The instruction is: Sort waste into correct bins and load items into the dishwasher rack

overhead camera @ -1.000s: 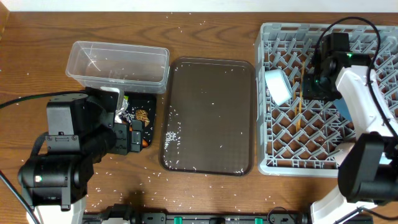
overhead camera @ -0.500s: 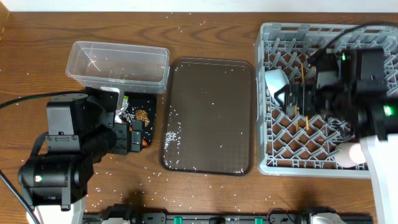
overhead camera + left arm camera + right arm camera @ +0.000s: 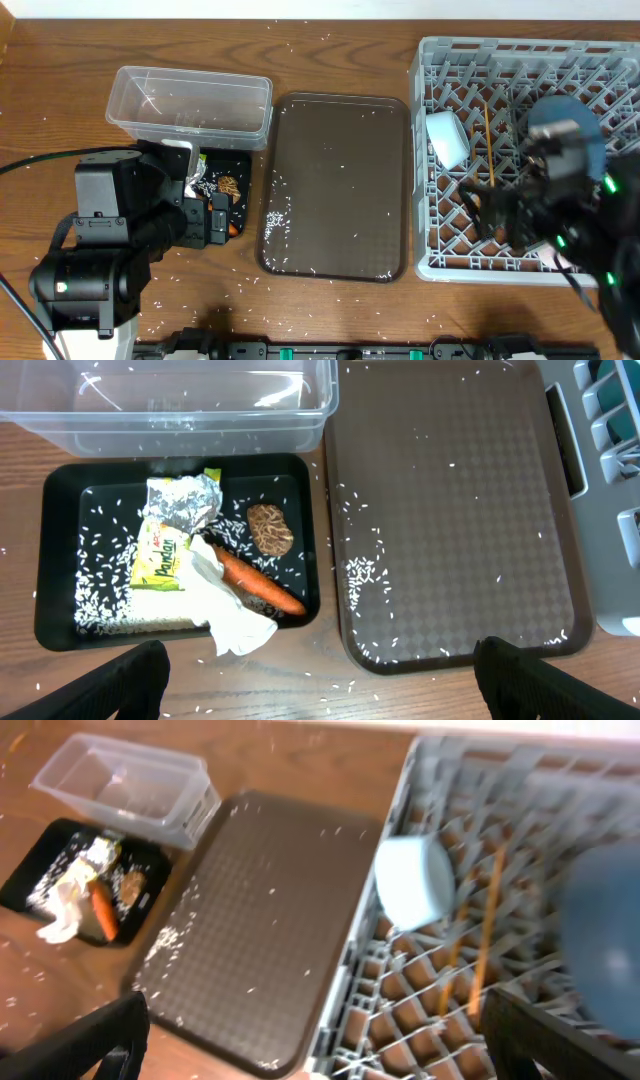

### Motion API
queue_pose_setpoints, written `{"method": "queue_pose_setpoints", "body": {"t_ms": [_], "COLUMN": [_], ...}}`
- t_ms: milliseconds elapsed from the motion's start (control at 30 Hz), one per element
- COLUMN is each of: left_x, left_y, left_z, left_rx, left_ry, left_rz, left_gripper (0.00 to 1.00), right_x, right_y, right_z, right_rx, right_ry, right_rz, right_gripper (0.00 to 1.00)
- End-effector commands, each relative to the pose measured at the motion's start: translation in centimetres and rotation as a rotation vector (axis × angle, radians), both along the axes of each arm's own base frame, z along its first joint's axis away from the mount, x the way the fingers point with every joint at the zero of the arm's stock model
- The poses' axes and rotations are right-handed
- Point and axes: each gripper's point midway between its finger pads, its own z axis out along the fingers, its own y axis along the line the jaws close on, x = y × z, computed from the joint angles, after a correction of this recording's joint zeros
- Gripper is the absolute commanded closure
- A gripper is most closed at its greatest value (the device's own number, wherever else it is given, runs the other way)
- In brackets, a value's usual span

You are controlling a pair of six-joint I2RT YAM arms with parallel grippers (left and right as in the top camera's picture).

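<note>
The grey dishwasher rack (image 3: 440,265) (image 3: 400,800) holds a light blue cup (image 3: 447,138) (image 3: 415,880), the wooden chopsticks (image 3: 488,140) (image 3: 490,930) and a dark blue bowl (image 3: 565,120) (image 3: 600,940). My right gripper (image 3: 495,215) (image 3: 320,1040) hovers open and blurred over the rack's near part, holding nothing. The black bin (image 3: 40,560) (image 3: 20,895) contains a wrapper (image 3: 175,525), a white tissue (image 3: 225,610), a carrot (image 3: 260,580) (image 3: 103,910) and a brown lump (image 3: 268,528). My left gripper (image 3: 325,685) (image 3: 210,220) is open just in front of that bin.
A clear plastic tub (image 3: 190,100) (image 3: 170,400) stands behind the black bin. The brown serving tray (image 3: 335,185) (image 3: 450,510) lies between the bins and the rack. Rice grains are scattered over the table, tray and bin.
The right arm has swung from the rack's far side toward its near edge, and its jaws have opened. The chopsticks lie in the rack. The left arm has not moved.
</note>
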Motion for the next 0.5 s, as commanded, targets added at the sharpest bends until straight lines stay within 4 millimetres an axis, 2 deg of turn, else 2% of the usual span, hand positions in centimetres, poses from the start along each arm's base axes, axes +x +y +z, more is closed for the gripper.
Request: {"method": "queue_pose_setpoints", "body": {"t_ms": [0,100,200,333,467], "left_x": [0.1,0.1,0.1,0.1,0.1], "left_y": [-0.1,-0.1,-0.1,-0.1,-0.1], "left_z": [0.6,0.6,0.6,0.6,0.6], "left_rx": [-0.003,-0.004,-0.004,-0.003,-0.003], "left_ry": [-0.016,-0.016,-0.016,-0.016,-0.016], "left_rz": [-0.007,-0.007,-0.007,-0.007,-0.007], "left_gripper": [0.02,0.02,0.02,0.02,0.02], "right_x": [-2.1,-3.4,-4.3,-4.6,-3.9], "right_y": [-0.8,-1.3,-2.1,-3.1,-2.8], "right_z": [1.9,2.5,1.8,-1.3,-5.3], "right_rx": [-0.09,-0.114,-0.134,-0.143,-0.12], "right_ry": [-0.134,-0.201,-0.253,-0.273,-0.296], "right_rz": [0.032,0.033,0.007,-0.045,-0.036], "right_gripper": [0.01,0.01,0.01,0.01,0.01]}}
